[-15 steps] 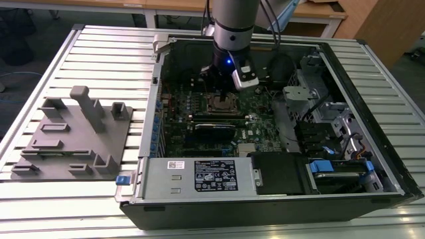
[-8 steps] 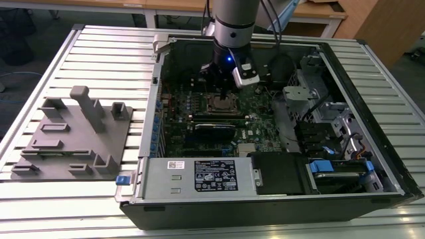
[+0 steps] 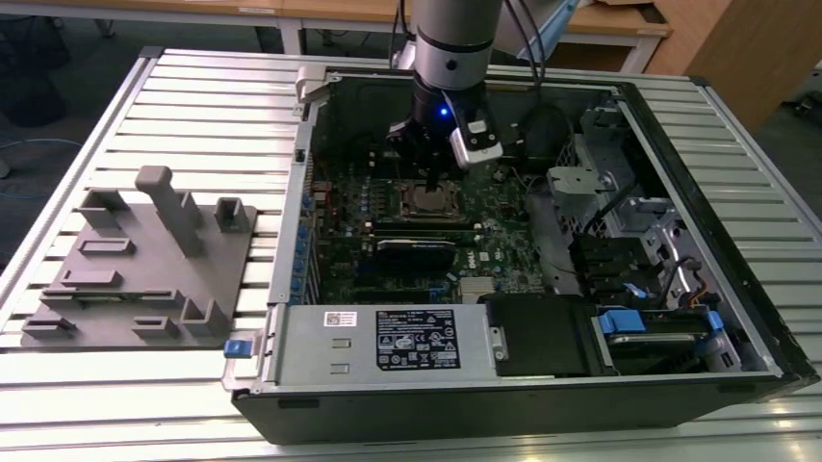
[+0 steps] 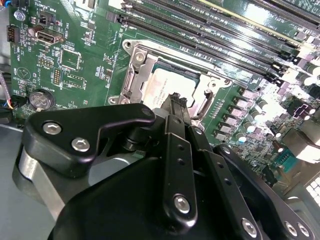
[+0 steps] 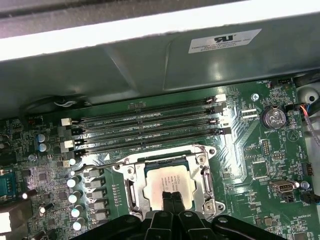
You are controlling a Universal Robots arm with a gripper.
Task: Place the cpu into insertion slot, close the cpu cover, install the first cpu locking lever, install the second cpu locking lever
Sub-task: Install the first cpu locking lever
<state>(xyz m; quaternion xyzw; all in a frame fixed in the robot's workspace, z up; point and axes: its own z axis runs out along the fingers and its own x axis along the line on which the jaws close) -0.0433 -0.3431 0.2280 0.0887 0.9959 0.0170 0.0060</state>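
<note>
The cpu (image 5: 159, 181), a dull silver square, lies flat in the insertion slot (image 3: 430, 200) on the green motherboard. It also shows in the second wrist view as the cpu (image 4: 162, 82). The cpu cover (image 5: 207, 176), a silver frame, lies down around the chip's edges; the cover (image 4: 134, 75) looks flat there too. A thin wire lever (image 5: 100, 163) runs along one side of the socket. My gripper (image 5: 170, 198) hangs straight over the chip, fingers pressed together with nothing between them, tips at or just above its top. Whether they touch it I cannot tell.
Black memory slots (image 5: 150, 127) run beside the socket, with a coin battery (image 5: 273, 118) further off. The case walls (image 3: 298, 192) close in the board. A grey power supply box (image 3: 385, 337) sits at the front, and a grey fixture block (image 3: 141, 260) lies on the table at the exterior view's left.
</note>
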